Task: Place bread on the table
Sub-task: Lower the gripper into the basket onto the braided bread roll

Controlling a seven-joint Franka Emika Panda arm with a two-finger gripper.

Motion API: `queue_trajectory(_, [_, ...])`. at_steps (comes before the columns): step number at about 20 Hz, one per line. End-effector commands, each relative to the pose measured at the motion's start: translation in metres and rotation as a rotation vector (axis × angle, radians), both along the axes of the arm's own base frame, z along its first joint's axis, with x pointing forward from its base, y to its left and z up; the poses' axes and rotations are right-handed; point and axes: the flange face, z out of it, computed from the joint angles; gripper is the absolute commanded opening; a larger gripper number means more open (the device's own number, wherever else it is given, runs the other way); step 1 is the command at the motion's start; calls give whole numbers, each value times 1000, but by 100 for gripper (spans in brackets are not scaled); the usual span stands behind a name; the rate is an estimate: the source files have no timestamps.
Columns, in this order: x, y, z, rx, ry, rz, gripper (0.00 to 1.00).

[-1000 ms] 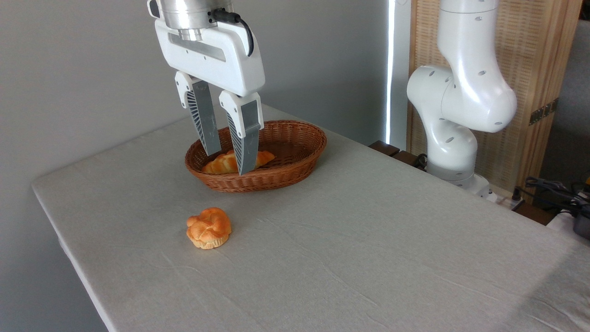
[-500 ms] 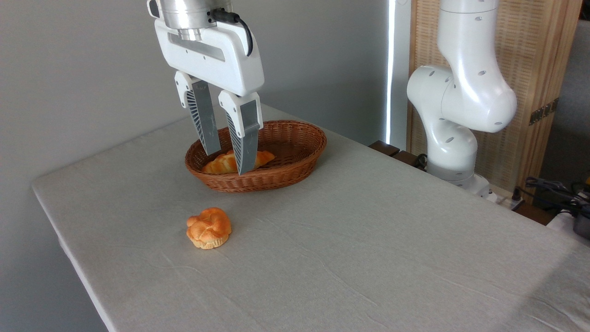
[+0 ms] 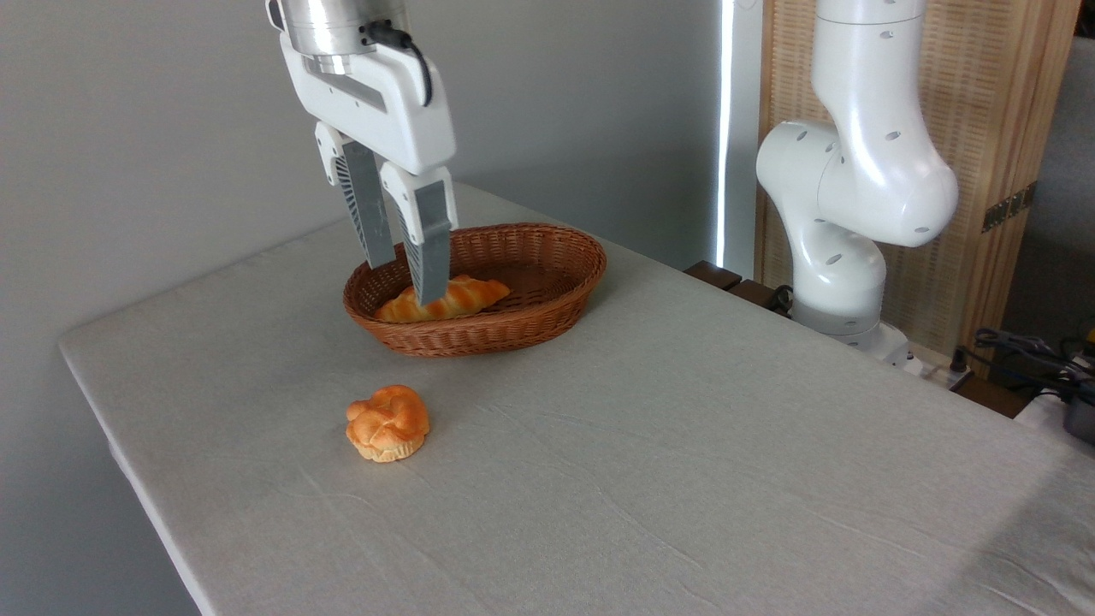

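The bread [image 3: 458, 297], a long braided golden-orange loaf, lies inside the brown wicker basket [image 3: 547, 282] at the back of the table [image 3: 684, 462]. My gripper [image 3: 404, 282] hangs over the loaf's left half with its two grey fingers pointing down and a wide gap between them. It is open and holds nothing. The nearer finger [image 3: 427, 248] covers part of the loaf. Whether the fingers touch the bread I cannot tell.
A small round knotted bun [image 3: 387, 422] sits on the cloth in front of the basket. The arm's white base [image 3: 843, 257] stands at the table's right back edge. Cables and a wooden screen are at the far right.
The gripper has shifted left and slightly away from the camera, and its fingers stand as far apart as before. More of the loaf's right half shows. The loaf and the bun have not moved.
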Motion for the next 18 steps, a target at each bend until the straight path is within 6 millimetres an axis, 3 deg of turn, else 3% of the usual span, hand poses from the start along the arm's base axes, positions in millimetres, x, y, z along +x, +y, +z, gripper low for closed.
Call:
queue_trajectory(1, [-28, -45, -9, -8, 7, -97, 100])
queue_trajectory(7, [-65, -118, -49, -4, 6, -241, 100])
queue_trajectory(11, [-103, -172, -107, 6, 29, -357, 100])
queue_trajectory(13, [-117, -186, -128, 20, 54, -394, 100])
queue_trajectory(18, [-122, -188, -161, 22, 52, -409, 100])
